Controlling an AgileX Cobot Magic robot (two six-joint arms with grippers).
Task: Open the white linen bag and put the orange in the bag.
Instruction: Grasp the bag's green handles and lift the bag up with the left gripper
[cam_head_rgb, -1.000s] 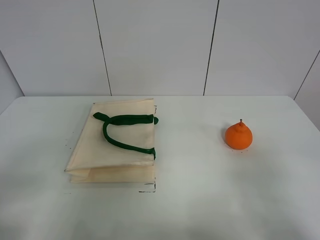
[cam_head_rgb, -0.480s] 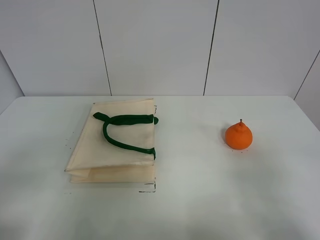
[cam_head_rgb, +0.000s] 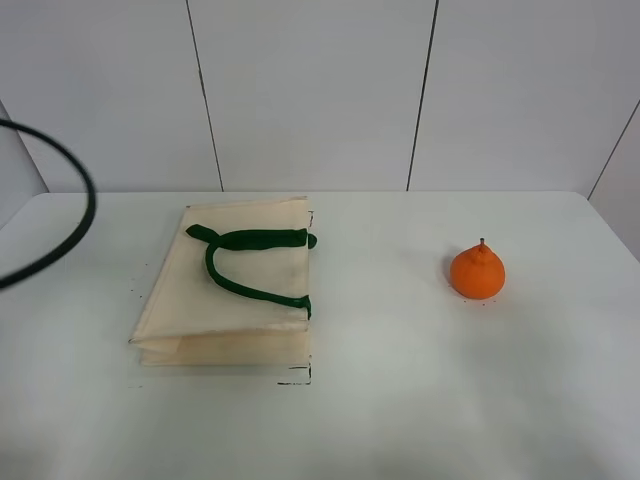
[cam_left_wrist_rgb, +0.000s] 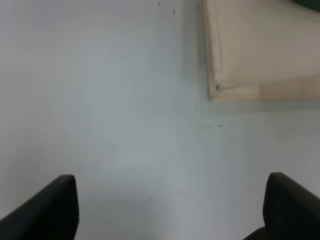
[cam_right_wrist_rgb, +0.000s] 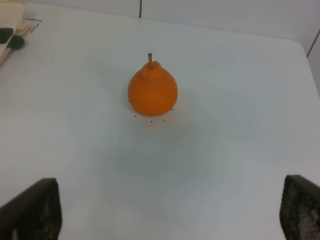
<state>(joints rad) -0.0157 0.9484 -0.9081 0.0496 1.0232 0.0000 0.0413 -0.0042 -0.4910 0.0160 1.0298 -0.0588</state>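
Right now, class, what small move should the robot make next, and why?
Probably bring the left claw over to the green handles to lift one. The bag lies flat and shut, so the orange, apart on the table, cannot go in yet. The left claw is open over the table beside the bag's corner; the right claw, also open, faces the orange.

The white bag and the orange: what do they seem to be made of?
The white linen bag: likely woven cloth, matte cream; its edge shows soft folded layers. The orange: smooth, even orange skin with a stem; real fruit or plastic, I cannot tell.
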